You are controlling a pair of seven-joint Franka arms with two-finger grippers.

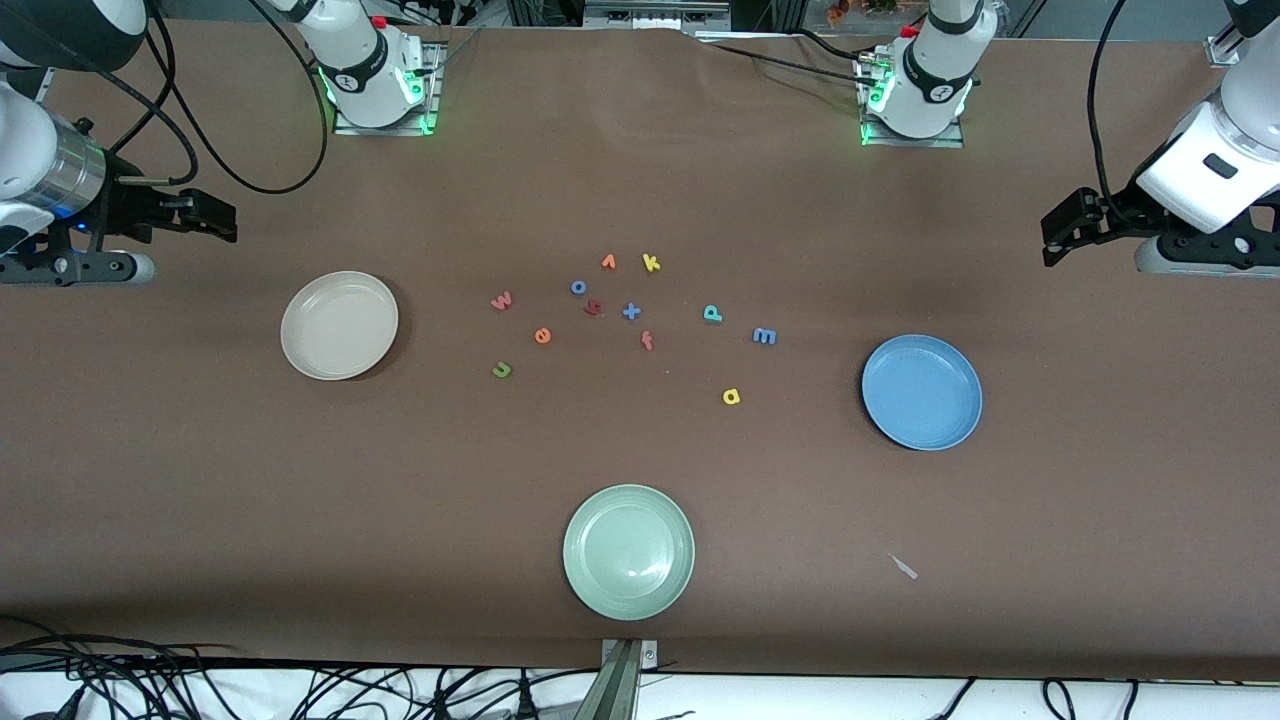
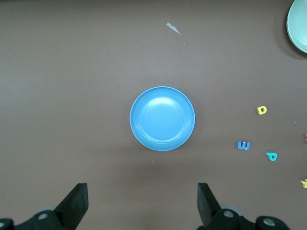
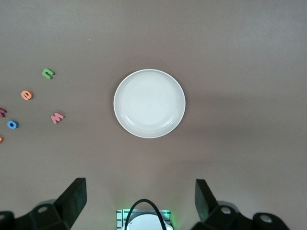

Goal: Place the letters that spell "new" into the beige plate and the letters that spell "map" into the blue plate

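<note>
The beige plate (image 1: 339, 325) (image 3: 149, 103) lies toward the right arm's end and holds nothing. The blue plate (image 1: 921, 392) (image 2: 162, 118) lies toward the left arm's end, also bare. Between them lie the pinkish w (image 1: 501, 300) (image 3: 57, 117), orange e (image 1: 542, 336) (image 3: 27, 95), green n (image 1: 502, 370) (image 3: 47, 73), teal p (image 1: 711, 313) (image 2: 272, 156), blue m (image 1: 764, 336) (image 2: 243, 145) and yellow a (image 1: 731, 397) (image 2: 261, 110). My right gripper (image 1: 222, 220) (image 3: 139, 199) hangs open over bare table beside the beige plate. My left gripper (image 1: 1056, 236) (image 2: 142, 201) hangs open beside the blue plate.
A pale green plate (image 1: 628, 551) lies nearest the front camera. Mixed among the letters are a blue o (image 1: 578, 287), orange v (image 1: 608, 262), yellow k (image 1: 651, 263), dark red s (image 1: 593, 308), blue plus (image 1: 631, 312) and red f (image 1: 647, 341). A paper scrap (image 1: 904, 566) lies near the blue plate.
</note>
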